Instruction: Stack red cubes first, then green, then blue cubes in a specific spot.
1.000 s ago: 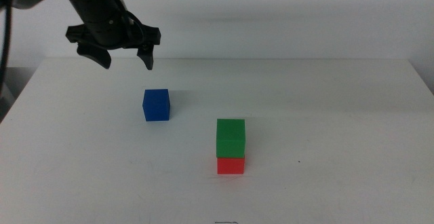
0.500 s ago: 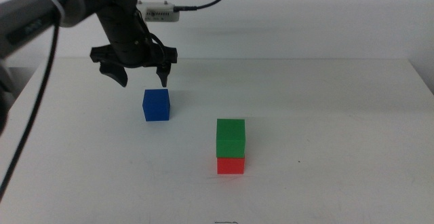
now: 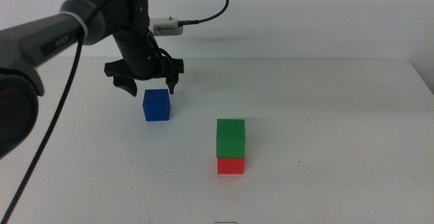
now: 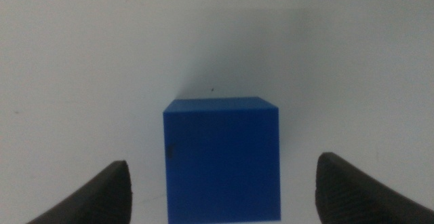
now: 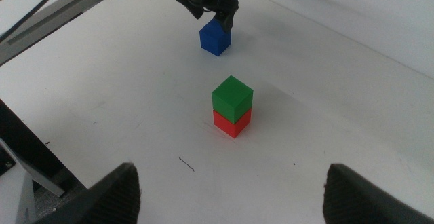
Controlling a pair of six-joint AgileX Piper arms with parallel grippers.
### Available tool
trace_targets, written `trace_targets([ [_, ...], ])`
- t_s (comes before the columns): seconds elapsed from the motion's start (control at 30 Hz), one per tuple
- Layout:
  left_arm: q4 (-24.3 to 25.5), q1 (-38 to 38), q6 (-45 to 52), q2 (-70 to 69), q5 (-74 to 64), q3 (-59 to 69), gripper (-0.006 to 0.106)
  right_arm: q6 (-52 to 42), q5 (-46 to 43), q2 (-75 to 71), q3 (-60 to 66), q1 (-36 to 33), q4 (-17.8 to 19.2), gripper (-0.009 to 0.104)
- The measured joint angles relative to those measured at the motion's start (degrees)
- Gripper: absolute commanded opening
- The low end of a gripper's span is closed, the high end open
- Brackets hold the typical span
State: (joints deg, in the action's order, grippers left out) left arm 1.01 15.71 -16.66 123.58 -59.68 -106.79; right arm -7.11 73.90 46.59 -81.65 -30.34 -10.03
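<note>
A lab-like robot test bench is showing here: a bare white table (image 3: 325,183) is standing against a plain white wall (image 3: 305,20), with a cabled robot arm (image 3: 81,24) reaching over it

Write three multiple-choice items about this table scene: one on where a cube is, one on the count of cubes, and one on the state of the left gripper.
1. Where is the green cube?
A. On top of the red cube
B. On top of the blue cube
C. Alone on the table

2. How many cubes are on the table?
A. Two
B. Three
C. Four

3. What is the state of the left gripper?
A. Shut on the blue cube
B. Open, just above the blue cube
C. Open, over the green cube

Answers:
1. A, the green cube rests directly on the red one in the middle view.
2. B, one red, one green and one blue cube show.
3. B, the left wrist view shows both jaws spread wide on either side of the blue cube, not touching it. The right gripper waits, open, apart from the cubes.
</note>
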Motion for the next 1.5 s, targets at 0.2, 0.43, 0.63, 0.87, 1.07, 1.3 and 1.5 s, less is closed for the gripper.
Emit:
trace_targets([
  [0.2, 0.0, 0.0, -1.3, 1.9, 0.8, 0.0, 0.091, 0.0, 0.0, 0.0, 0.0, 0.0, 0.0, 0.094],
  [0.43, 0.0, 0.0, -3.1, 3.0, 3.4, 0.0, 0.091, 0.0, 0.0, 0.0, 0.0, 0.0, 0.0, 0.094],
  [0.63, 0.7, 0.0, -3.7, 3.0, 3.7, 0.0, 0.091, 0.0, 0.0, 0.0, 0.0, 0.0, 0.0, 0.094],
  [0.87, 2.5, 0.0, -3.8, 3.7, 3.7, -0.1, 0.091, 0.0, 0.0, 0.0, 0.0, 0.0, 0.0, 0.094],
  [1.07, 2.5, 0.0, -3.8, 5.2, 3.1, -0.1, 0.085, 0.0, 0.0, 0.0, 0.0, 0.0, 0.0, 0.094],
  [1.3, 2.5, 0.0, -3.8, 5.2, 3.1, -0.1, 0.053, 0.0, 0.0, 0.0, 0.0, 0.0, 0.0, 0.094],
  [1.5, 3.1, 0.0, -2.9, 4.7, 2.2, -0.1, -0.002, 0.0, 0.0, 0.0, 0.0, 0.0, 0.0, 0.094],
])
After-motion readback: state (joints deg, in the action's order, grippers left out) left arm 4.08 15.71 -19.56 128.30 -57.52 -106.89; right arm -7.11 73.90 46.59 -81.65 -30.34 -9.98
